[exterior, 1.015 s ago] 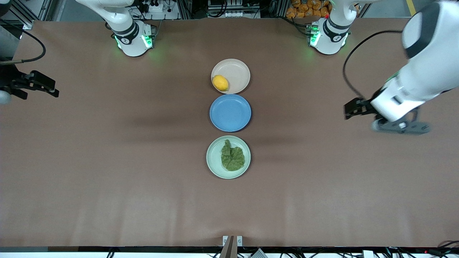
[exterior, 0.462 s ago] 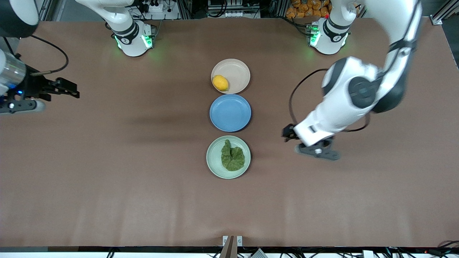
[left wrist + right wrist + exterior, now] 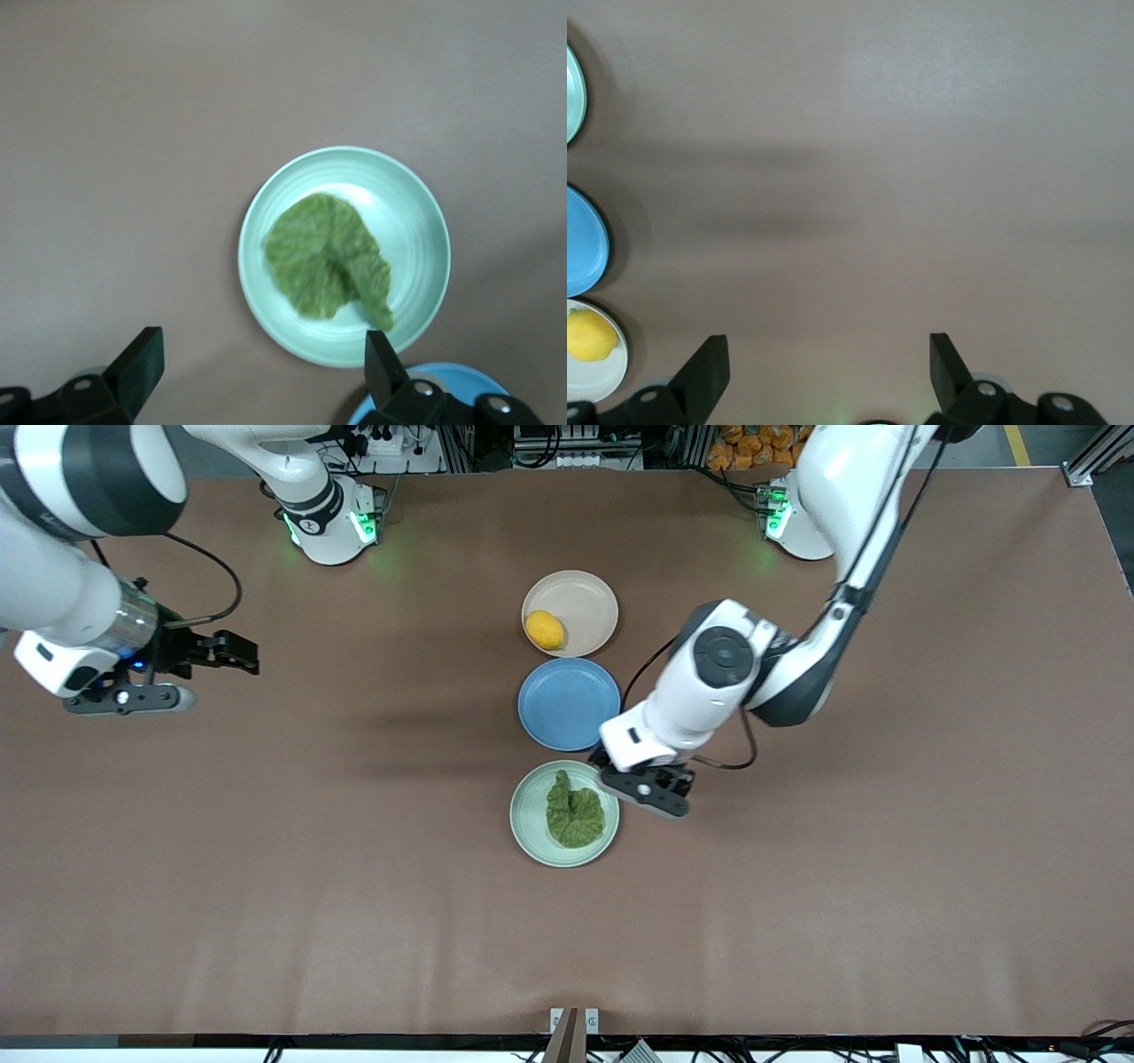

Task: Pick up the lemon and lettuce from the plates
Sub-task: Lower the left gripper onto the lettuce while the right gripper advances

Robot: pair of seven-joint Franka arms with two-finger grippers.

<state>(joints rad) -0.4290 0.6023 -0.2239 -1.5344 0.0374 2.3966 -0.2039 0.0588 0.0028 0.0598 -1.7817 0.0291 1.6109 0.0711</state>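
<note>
Both grippers' jaws are apart: left gripper [image 3: 611, 766] should centre over the lettuce [image 3: 574, 812] before descending, right gripper [image 3: 241, 654] over bare table [image 3: 354, 921], well apart from the lemon [image 3: 544, 630].

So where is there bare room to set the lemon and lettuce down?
The blue plate is bare, as is the table nearer the camera than the mint plate and toward both ends. It is crowded at the mint plate's rim, where the open left pincer hovers; the open right pincer is over bare table.
</note>
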